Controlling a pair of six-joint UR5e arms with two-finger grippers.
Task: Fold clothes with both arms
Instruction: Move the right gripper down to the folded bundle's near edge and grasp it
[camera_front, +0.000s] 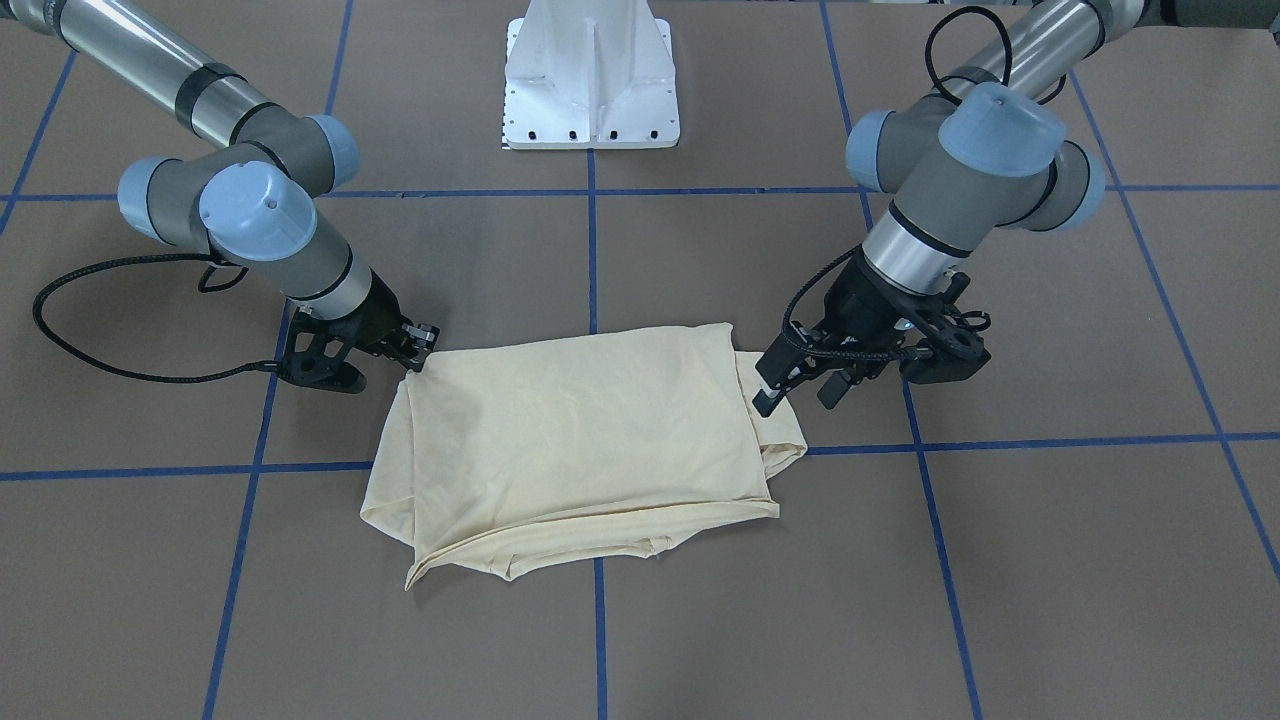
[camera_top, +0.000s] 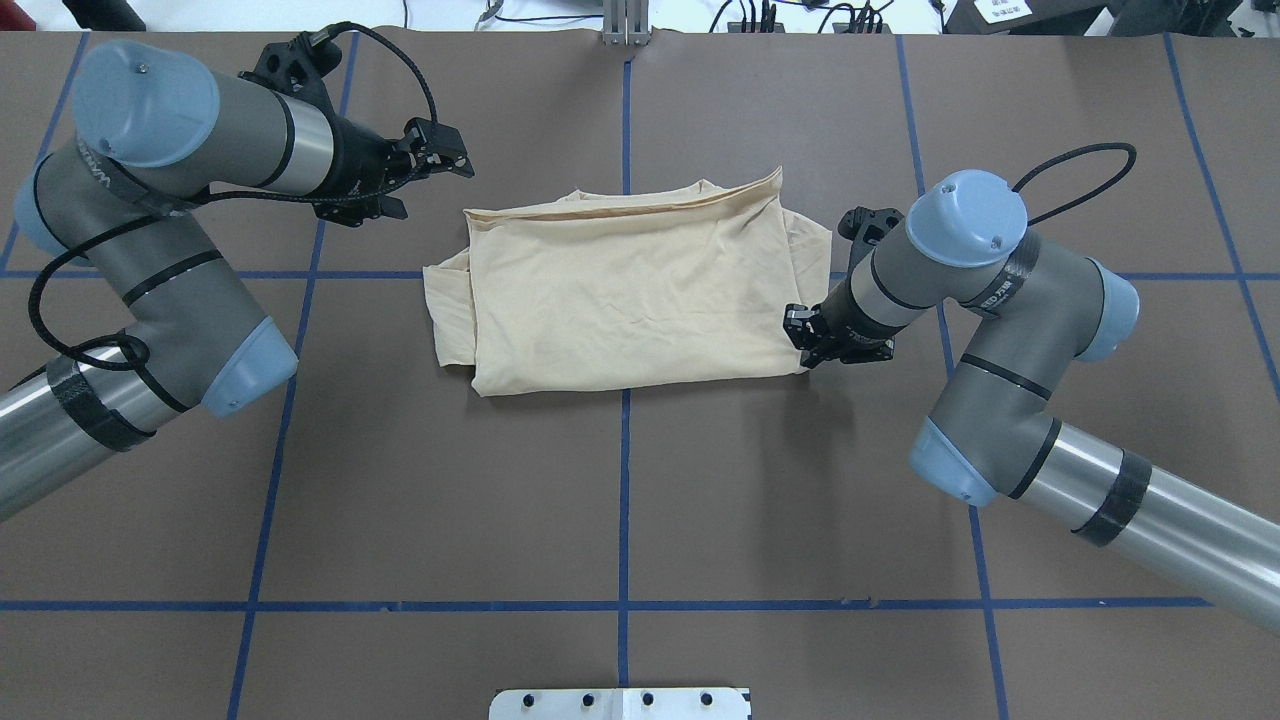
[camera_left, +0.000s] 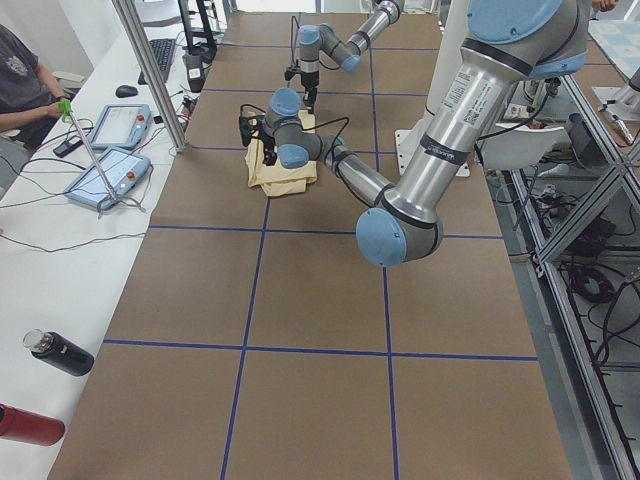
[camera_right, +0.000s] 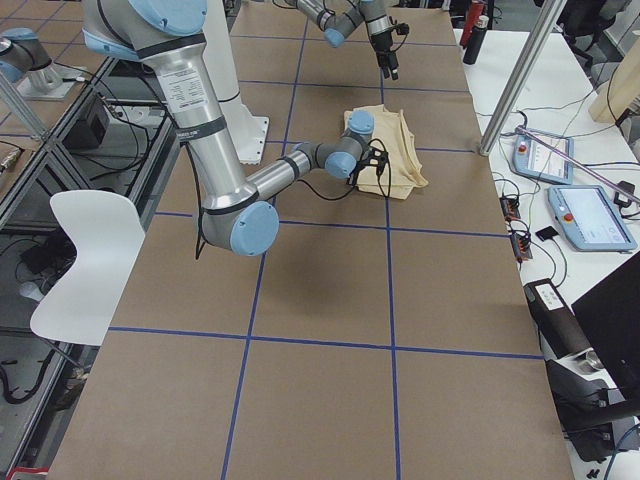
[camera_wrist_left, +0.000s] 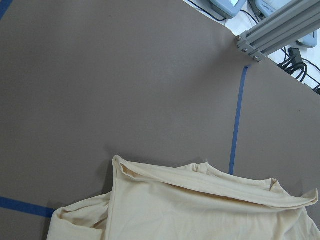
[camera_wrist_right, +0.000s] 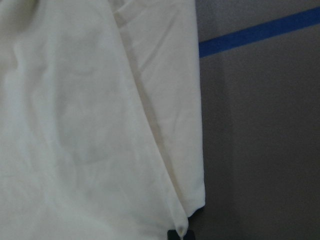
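Observation:
The pale cream-yellow T-shirt lies folded into a rough rectangle on the brown table. Its print and collar are hidden. My left gripper is open and empty. It hovers just off the shirt's far left corner in the overhead view. The left wrist view looks down on that folded edge. My right gripper is at the shirt's near right corner. In the right wrist view a dark fingertip meets the tip of the cloth corner, so it looks shut on it.
The white pedestal base stands at the robot's side of the table. Blue tape lines grid the brown surface. An aluminium post, teach pendants and bottles are on the operators' side. A white chair stands off the table.

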